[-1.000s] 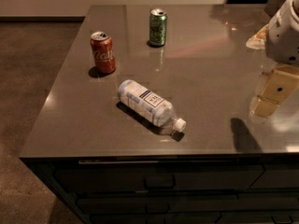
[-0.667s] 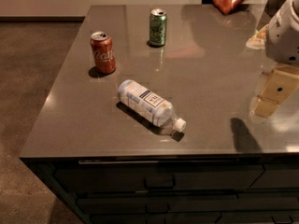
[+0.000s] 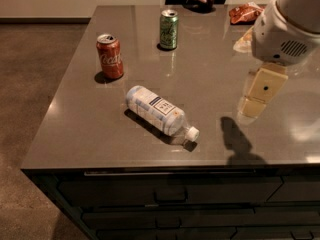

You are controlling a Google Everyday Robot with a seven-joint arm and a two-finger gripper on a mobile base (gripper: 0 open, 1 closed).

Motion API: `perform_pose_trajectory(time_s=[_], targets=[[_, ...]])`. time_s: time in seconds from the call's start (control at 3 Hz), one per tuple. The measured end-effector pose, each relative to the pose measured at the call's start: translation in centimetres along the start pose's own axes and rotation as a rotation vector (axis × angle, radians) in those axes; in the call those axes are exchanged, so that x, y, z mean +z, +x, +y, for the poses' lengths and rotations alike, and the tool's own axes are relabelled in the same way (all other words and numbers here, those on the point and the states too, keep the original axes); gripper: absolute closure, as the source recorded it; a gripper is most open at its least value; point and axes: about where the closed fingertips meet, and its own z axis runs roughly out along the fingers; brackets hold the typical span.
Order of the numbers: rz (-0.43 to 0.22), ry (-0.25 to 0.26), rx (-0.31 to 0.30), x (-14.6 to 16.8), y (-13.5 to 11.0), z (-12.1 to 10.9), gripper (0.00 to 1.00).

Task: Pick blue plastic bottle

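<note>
Risk lies mostly in the blue plastic bottle point(image 3: 156, 108) itself. It lies on its side, slantwise, on the glossy bench point(image 3: 100, 134), with its white cap point(image 3: 192, 133) pointing at the near edge. Round and smooth, it would likely roll or skid if touched off-centre, and a push toward the near edge could send it over. The hand point(image 3: 251, 106) hangs above the bench well to the right of the bottle, nearer the right edge, holding nothing; it stands wide open. If it comes in misaligned with the slanted body, it could close on the tapering neck and slip off. The red soda can point(image 3: 110, 55) and green soda can point(image 3: 168, 29) stand well apart toward the far edge, so a knock there seems unlikely.
</note>
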Motion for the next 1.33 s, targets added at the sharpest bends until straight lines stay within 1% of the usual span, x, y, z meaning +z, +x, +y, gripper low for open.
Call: perform_pose_trajectory(time_s=[0.33, 0.67, 1.0, 1.33], targets=[[-0.047, -0.040, -0.028, 2.6, -2.8, -0.4, 0.00], [-0.079, -0.074, -0.028, 5.3, -5.1, -0.1, 0.00], [-0.088, -0.078, -0.010, 7.8, -6.9, 0.5, 0.00], [-0.079, -0.067, 0.022, 10.1, -8.5, 1.7, 0.00]])
